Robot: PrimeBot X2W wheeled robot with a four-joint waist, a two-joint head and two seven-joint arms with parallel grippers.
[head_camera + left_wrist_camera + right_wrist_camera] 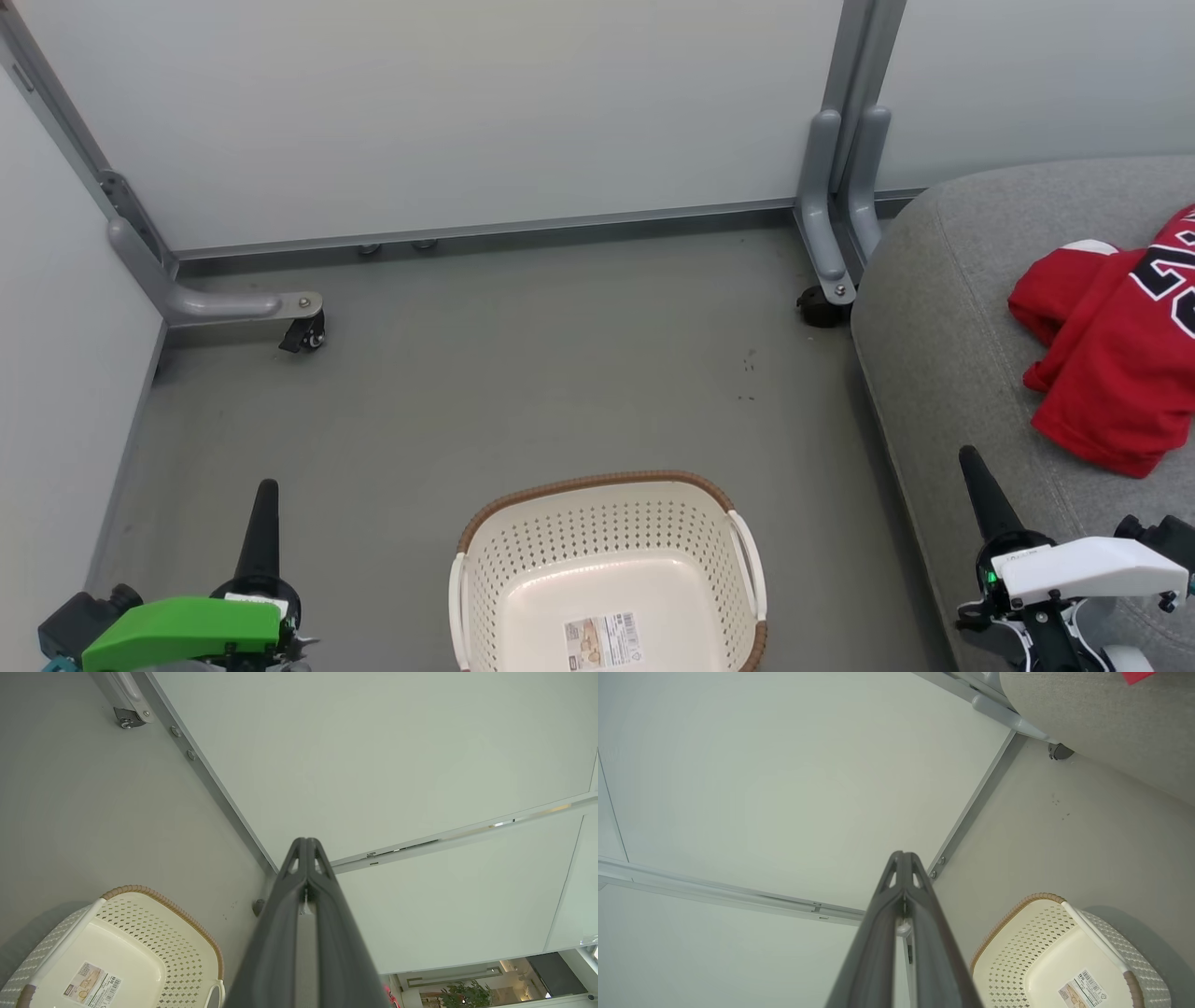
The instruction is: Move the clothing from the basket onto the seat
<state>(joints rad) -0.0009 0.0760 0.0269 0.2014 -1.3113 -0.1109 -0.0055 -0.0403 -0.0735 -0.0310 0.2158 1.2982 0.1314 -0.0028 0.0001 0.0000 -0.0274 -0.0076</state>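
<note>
Two grippers, head view: left gripper (267, 493) at lower left, right gripper (971, 459) at lower right. Both point up the frame, and each has its jaws pressed together on nothing.
Basket, head view: bottom centre, and there's the basket (597, 483), standing on the floor (513, 373) between the grippers. Its cream bottom is bare around a paper label (602, 640).
Clothing, head view: over at the right edge, the clothing (1111, 373) lies on the seat (943, 355). It's a rumpled red heap with black-and-white lettering and a patch of white, well apart from the basket.
Backdrop, head view: pale panels (467, 112) across the top, with a castor (303, 336) under the grey frame at upper left.
Left wrist view: the jaws rise from bottom centre with their tips touching, set against the pale panel. The basket is at lower left with its label facing up, and a green plant (462, 994) peeks in at lower right.
Right wrist view: the same story here, jaws tight together at bottom centre. The basket is at lower right and the grey seat fills the upper right corner, with a sliver of red at the very top edge.
</note>
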